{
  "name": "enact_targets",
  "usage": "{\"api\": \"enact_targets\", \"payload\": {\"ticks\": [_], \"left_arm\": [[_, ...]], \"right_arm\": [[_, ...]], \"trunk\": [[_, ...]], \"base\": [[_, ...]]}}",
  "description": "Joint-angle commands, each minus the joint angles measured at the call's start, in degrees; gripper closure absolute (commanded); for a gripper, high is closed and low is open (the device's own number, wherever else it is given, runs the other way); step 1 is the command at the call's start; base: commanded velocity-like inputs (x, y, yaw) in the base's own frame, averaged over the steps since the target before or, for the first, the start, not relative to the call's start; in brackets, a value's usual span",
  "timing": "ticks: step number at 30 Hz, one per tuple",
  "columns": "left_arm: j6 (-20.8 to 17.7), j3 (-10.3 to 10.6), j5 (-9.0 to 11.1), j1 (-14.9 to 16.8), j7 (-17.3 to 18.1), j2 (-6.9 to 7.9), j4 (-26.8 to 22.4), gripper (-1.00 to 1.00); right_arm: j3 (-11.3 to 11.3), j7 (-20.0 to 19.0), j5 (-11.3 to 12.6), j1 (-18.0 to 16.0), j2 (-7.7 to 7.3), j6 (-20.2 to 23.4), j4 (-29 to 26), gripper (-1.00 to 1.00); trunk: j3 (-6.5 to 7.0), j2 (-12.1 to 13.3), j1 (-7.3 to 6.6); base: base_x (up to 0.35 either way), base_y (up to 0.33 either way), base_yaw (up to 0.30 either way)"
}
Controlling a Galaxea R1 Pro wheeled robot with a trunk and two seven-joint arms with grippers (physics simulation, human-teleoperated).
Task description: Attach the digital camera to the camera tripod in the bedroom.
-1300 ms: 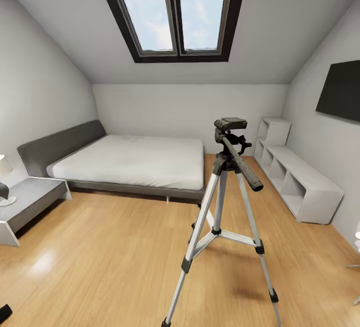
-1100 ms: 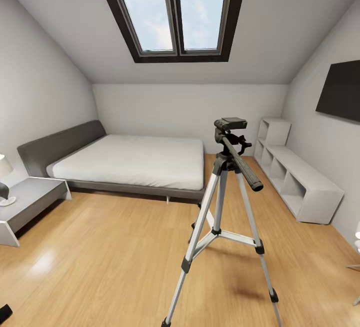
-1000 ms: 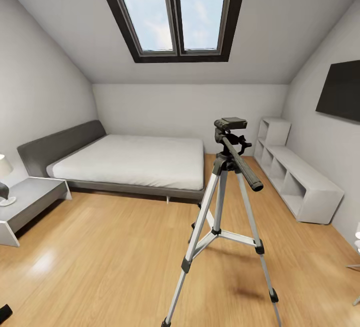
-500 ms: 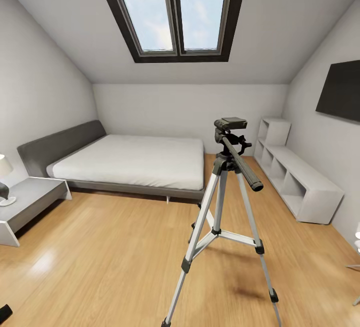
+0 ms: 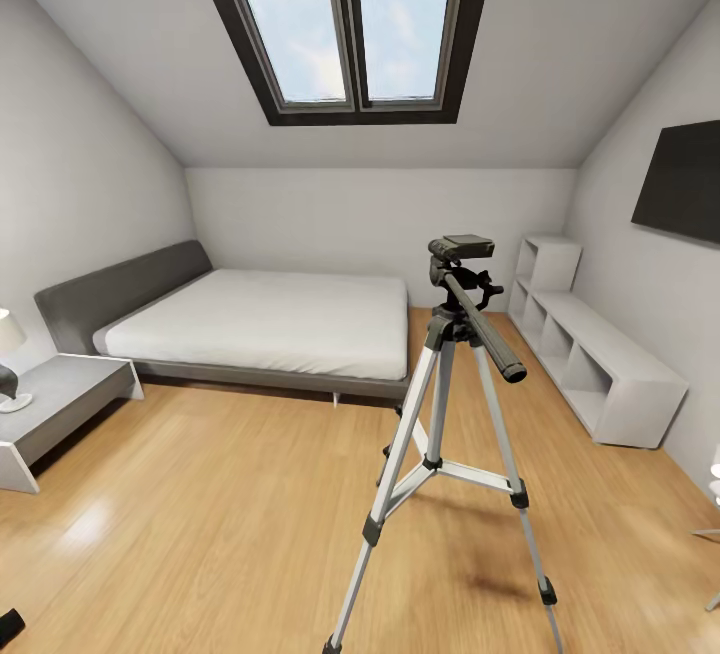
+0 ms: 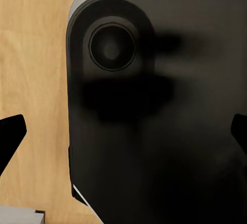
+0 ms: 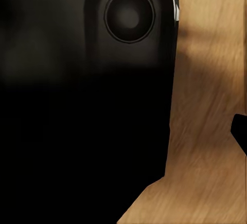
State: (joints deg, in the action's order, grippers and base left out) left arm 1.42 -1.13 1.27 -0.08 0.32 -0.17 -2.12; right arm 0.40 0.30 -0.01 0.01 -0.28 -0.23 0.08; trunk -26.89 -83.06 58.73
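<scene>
- The tall camera tripod point(image 5: 440, 454), with 3 silver metal legs, black joints and a black pan head carrying a long black handle, stands on the light wood floor point(image 5: 200, 534) in the bedroom, in front of the robot and slightly to its right.
- Its flat mounting plate on top carries nothing; the digital camera is not yet attached.
- A small black object point(image 5: 8, 624) lies on the floor at the lower left edge of the head view; whether it is the camera cannot be told.
- The left gripper point(image 6: 123, 136) has its 2 dark fingertips spread wide at the picture's edges, holding nothing, over a dark rounded body of the robot itself.
- For the right gripper, 1 dark fingertip point(image 7: 240, 131) shows; how far the gripper is spread cannot be told.
- Judged step: the search for the camera, before any grasp. The next move likely calls for turning towards the lower left and reaching low.
- Around: a grey-framed white bed point(image 5: 260, 324) behind the tripod, a grey bedside table point(image 5: 60, 399) on the left, a white open shelf unit point(image 5: 600, 364) on the right under a black wall-mounted TV point(image 5: 685, 184), and a skylight point(image 5: 345, 29) overhead.
- The spread tripod legs could be knocked while driving past.
</scene>
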Motion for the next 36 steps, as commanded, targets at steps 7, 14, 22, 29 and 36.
{"api": "enact_targets", "payload": {"ticks": [7, 14, 22, 29, 36], "left_arm": [[0.14, -0.10, 0.17, -0.01, 0.03, -0.01, -0.06, -1.00], [0.15, -0.10, 0.21, -0.01, -0.01, -0.01, -0.07, -1.00], [0.16, -0.10, 0.24, -0.01, -0.05, 0.01, -0.07, -1.00], [0.15, -0.10, 0.31, -0.01, -0.05, 0.06, -0.07, -1.00], [0.12, 0.05, 6.09, -0.01, -0.05, 0.24, -0.07, -1.00]], "right_arm": [[0.04, 0.12, -0.07, -0.01, 0.07, 0.05, 0.01, -1.00], [0.04, 0.14, -0.16, -0.01, 0.06, 0.12, 0.01, -1.00], [0.04, 0.22, -0.19, -0.01, 0.02, 0.08, 0.01, -1.00], [0.04, 0.23, -0.22, -0.01, 0.10, 0.02, 0.01, -1.00], [0.19, 0.23, -0.71, -0.01, 0.18, 0.00, 0.01, -1.00]], "trunk": [[-0.03, -0.02, 0.00], [-0.03, -0.02, 0.00], [-0.03, -0.02, 0.00], [-0.03, -0.02, 0.00], [-0.03, -0.02, 0.00]], "base": [[0.000, 0.000, 0.001], [0.000, 0.000, 0.126], [0.000, 0.000, 0.245], [0.000, 0.000, 0.265], [0.000, 0.000, 0.270]]}}
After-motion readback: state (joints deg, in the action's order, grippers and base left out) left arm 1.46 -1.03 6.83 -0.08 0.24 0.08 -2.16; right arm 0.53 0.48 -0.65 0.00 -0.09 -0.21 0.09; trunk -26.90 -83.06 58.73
